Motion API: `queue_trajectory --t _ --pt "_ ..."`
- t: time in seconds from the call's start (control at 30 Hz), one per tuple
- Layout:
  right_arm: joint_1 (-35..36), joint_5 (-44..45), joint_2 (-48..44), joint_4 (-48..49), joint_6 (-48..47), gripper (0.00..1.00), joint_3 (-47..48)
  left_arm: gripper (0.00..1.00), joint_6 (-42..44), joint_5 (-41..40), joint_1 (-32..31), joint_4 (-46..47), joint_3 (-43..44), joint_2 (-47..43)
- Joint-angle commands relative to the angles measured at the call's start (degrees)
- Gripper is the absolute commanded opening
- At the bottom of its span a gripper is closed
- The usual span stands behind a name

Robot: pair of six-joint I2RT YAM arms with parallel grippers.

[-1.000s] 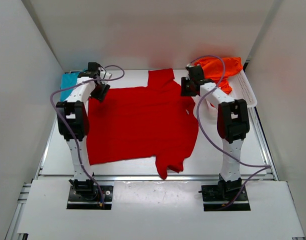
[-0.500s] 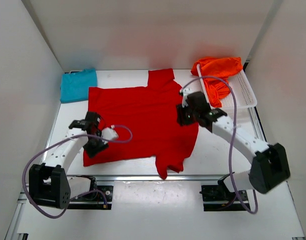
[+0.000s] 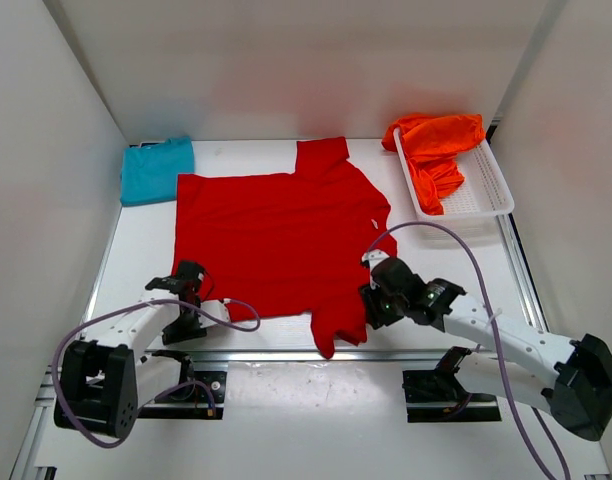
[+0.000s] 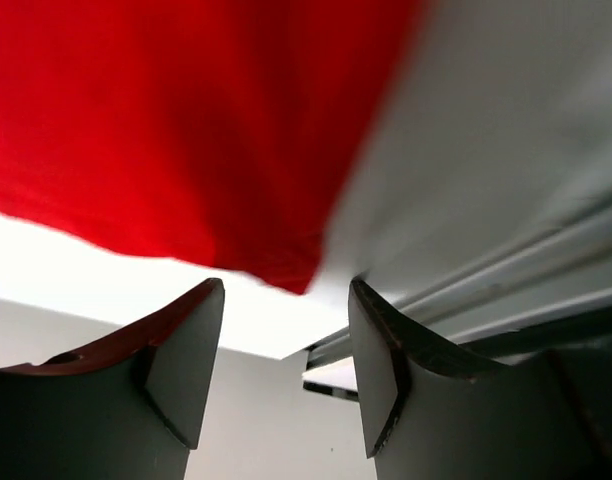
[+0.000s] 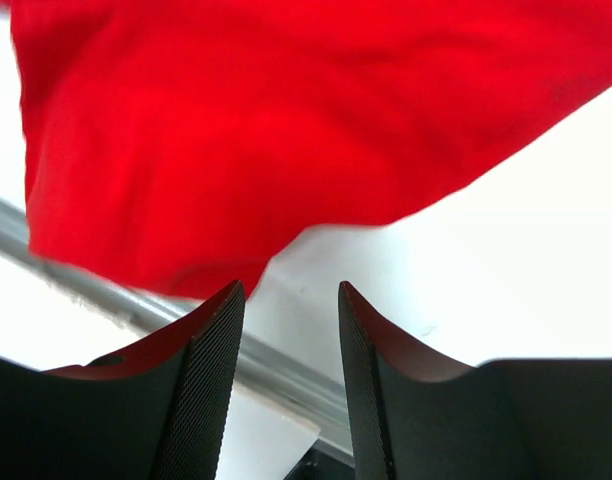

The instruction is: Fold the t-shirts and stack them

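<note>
Flatly spread, the red t-shirt [image 3: 276, 245] covers the middle of the counter [image 3: 446, 250], one sleeve pointing to the far edge and the other hanging over the near edge. A small white patch [image 3: 375, 222] on its right edge is too small to read. The teal t-shirt [image 3: 156, 170] lies folded at the far left corner. The orange t-shirt [image 3: 436, 140] sits crumpled in the white basket [image 3: 491, 195] at the far right.

The left arm [image 3: 136, 322] lies low at the shirt's near left corner. The left jaws are parted and bare, with the red corner just beyond them in the left wrist view. The right arm [image 3: 506, 340] lies at the near right, beside the near sleeve. The right jaws are also parted, gripping nothing.

A second ago both arms reached to the shirt's far edge, and the left one hid part of the teal shirt. Both have since swung back to the near edge, while the red shirt has barely shifted.
</note>
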Motion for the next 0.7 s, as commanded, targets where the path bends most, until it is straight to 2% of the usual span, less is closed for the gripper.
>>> queue_trajectory --t 0.0,0.1,0.2,0.23,0.27,0.47,0.67 --pt "4.66 1.18 -2.53 0.37 3.53 0.48 -2.04 0.63 4.35 -1.83 4.06 7.29 1.06 2.09" --pt "7.83 0.66 -3.50 1.07 4.50 0.49 -4.06 0.58 6.54 -1.65 4.41 7.91 0.54 1.40" --pt "9.42 -0.13 -4.20 2.39 3.71 0.49 -5.99 0.25 8.39 -1.56 3.89 8.26 -0.25 0.78" --pt "8.47 -1.18 -4.38 3.26 3.45 0.50 -6.61 0.08 8.66 -2.17 3.80 8.18 -0.51 0.87" --pt "8.20 -1.54 -4.47 4.06 3.01 0.51 -6.97 0.01 8.31 -2.01 3.80 8.44 -0.52 0.87" --pt "3.72 -8.02 -0.61 5.56 -2.61 0.58 -6.44 0.00 5.50 0.53 2.66 5.90 2.81 -0.01" --pt "6.44 -8.56 1.94 6.78 -3.50 0.61 -4.60 0.00 3.39 2.74 2.39 2.29 7.30 1.84"
